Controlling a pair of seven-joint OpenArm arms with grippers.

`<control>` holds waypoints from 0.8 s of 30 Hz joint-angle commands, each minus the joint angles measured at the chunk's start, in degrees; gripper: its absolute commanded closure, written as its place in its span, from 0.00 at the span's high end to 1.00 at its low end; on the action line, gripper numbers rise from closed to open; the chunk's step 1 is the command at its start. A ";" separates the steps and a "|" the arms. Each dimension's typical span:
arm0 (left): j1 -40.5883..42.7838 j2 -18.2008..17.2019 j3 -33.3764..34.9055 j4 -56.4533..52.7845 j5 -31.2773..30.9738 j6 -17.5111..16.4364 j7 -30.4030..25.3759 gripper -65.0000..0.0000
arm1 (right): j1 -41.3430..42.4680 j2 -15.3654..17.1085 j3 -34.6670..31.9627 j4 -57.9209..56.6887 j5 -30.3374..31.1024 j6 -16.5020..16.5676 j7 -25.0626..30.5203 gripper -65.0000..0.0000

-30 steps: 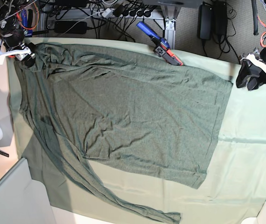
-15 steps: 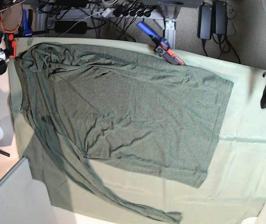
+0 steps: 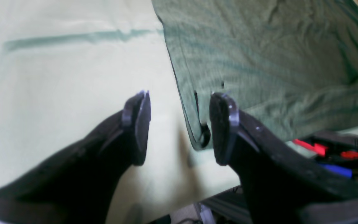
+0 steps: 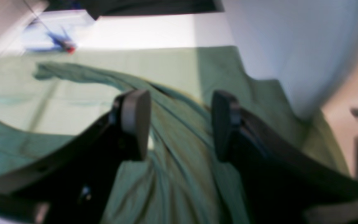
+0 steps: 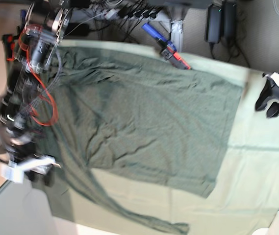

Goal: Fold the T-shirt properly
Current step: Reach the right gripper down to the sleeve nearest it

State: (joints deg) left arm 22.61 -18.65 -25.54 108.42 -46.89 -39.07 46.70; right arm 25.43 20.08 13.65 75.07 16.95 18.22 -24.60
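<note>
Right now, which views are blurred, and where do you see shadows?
Base view: the right arm is motion-smeared, the T-shirt fairly sharp. Right wrist view: soft all over, the shirt and background smeared. Left wrist view: mildly blurred, with a dark crease shadow across the cloth and a shadow below the open left pincer.

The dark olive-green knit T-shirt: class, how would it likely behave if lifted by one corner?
The dark olive-green knit T-shirt would probably droop limply: it lies thin and wrinkled. Its long sleeve would likely trail behind. It seems light, and may slide on the smooth pale green table cloth.
</note>
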 commanded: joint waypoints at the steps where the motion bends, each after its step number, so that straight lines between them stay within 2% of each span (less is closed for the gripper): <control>1: 0.68 -1.33 -0.33 1.07 -0.76 -0.93 -1.01 0.52 | 4.31 -0.11 -3.13 -3.19 -3.23 -2.14 2.25 0.48; 4: 2.78 -2.64 -0.35 1.07 -0.79 -0.93 -0.98 0.52 | 12.15 -1.53 -13.73 -19.98 -11.87 -6.56 8.81 0.48; 6: 4.02 -3.15 -0.35 1.07 -0.81 -0.93 -0.98 0.52 | 16.39 -2.14 -20.02 -31.56 -13.77 -9.18 13.57 0.48; 8: 4.92 -3.34 -0.35 1.09 -0.90 -0.93 -1.01 0.52 | 19.45 -2.93 -24.85 -40.79 -15.34 -9.68 15.32 0.48; 10: 5.55 -3.39 -0.35 1.07 -1.11 -0.93 -0.98 0.52 | 20.79 -3.82 -28.17 -46.51 -18.99 -12.24 16.39 0.48; 13: 5.68 -3.41 -0.37 1.09 -1.09 -0.93 -1.01 0.52 | 20.52 -3.80 -30.40 -48.65 -19.98 -16.09 16.94 0.48; 21: 5.68 -3.41 -0.42 1.09 -1.11 -0.93 -1.01 0.52 | 20.37 -3.58 -30.38 -48.61 -21.03 -17.22 16.92 0.47; 22: 5.66 -3.41 -0.39 1.09 -1.14 -0.93 -1.07 0.52 | 20.33 -3.58 -30.38 -48.61 -21.05 -17.25 16.92 0.42; 24: 5.64 -3.41 -0.39 1.09 -1.11 -0.93 -1.68 0.52 | 20.20 -3.56 -30.38 -48.61 -21.49 -18.12 16.94 0.24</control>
State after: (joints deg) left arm 28.38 -21.28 -25.56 108.44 -46.98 -39.29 46.63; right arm 43.64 16.01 -16.86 25.85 -4.34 1.41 -8.43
